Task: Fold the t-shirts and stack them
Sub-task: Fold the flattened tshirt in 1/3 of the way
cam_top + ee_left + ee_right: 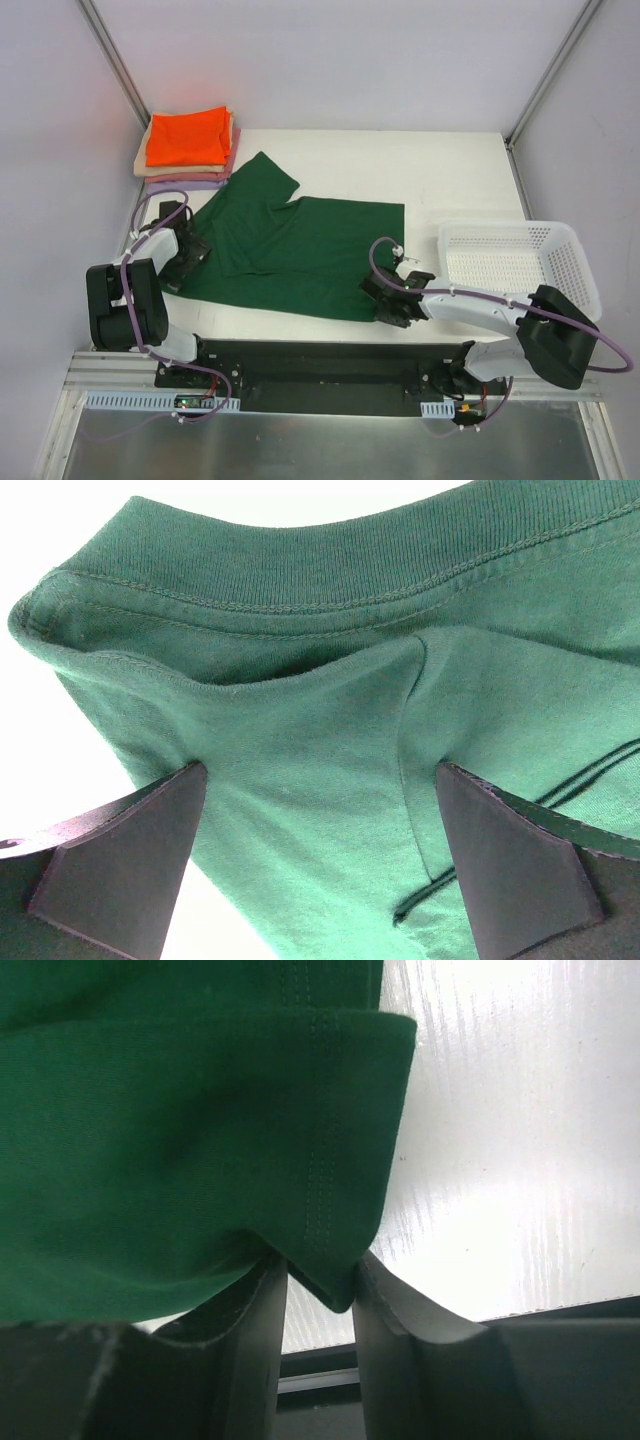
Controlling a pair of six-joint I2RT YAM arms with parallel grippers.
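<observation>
White table [450, 160] — pale grey walls [330, 60], bright even light

Large t-shirt [300, 250] dark green, with thin black lines. Stack [190, 165]: orange shirt [188, 138] on top; beige, pink, lavender below. Basket [505, 225] white mesh. Desk [420, 170] white.

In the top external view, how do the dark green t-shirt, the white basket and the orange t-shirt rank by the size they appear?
1. dark green t-shirt, clearly the largest
2. white basket
3. orange t-shirt, the smallest, folded on the stack
</observation>
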